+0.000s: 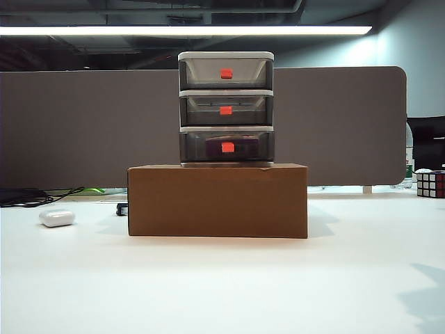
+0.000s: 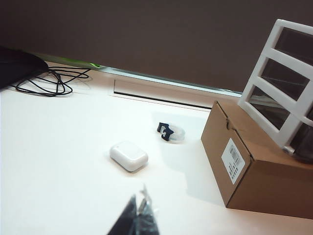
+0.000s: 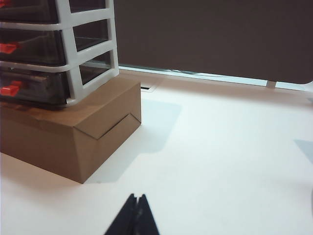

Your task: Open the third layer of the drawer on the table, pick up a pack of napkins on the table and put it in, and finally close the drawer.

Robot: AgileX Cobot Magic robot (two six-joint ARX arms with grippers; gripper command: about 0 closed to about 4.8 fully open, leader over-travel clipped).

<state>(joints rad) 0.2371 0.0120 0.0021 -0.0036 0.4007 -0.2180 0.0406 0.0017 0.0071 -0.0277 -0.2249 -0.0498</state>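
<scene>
Out on the left of the white table (image 1: pixel 222 285), the small white earbud case (image 1: pixel 57 218) lies on its own, with a tangle of black cables (image 1: pixel 31 196) behind it near the far edge. The left wrist view picks up that same case (image 2: pixel 128 155) just ahead of the left gripper (image 2: pixel 138 215), whose dark fingertips are pressed together with nothing between them. The gripper hangs low over bare tabletop, and a little dark clip-like piece (image 2: pixel 168 131) lies beyond the case, toward the box.

Centre now: the brown cardboard box (image 1: pixel 217 200) sits square on the table, and the drawer cabinet (image 1: pixel 226 108) stands upright on top of it. All three tiers are pushed in flush. The third layer (image 1: pixel 227 146), the lowest one, shows its red handle (image 1: pixel 227 147), and a dark purplish shape can be seen through its smoky front; that looks like the pack of napkins (image 1: pixel 240 147), though the tinted plastic keeps it vague. From the left wrist camera the cabinet is well off to the side of the gripper, up on the box (image 2: pixel 254 171).

Over to the right: the right gripper (image 3: pixel 135 213) is clenched too, tips meeting in a point, empty, low above open table. The box (image 3: pixel 73 132) and cabinet (image 3: pixel 58 49) stand ahead of it and well apart, the lowest tier's red handle (image 3: pixel 10 90) visible. At the far right edge sits a Rubik's cube (image 1: pixel 431 184).
</scene>
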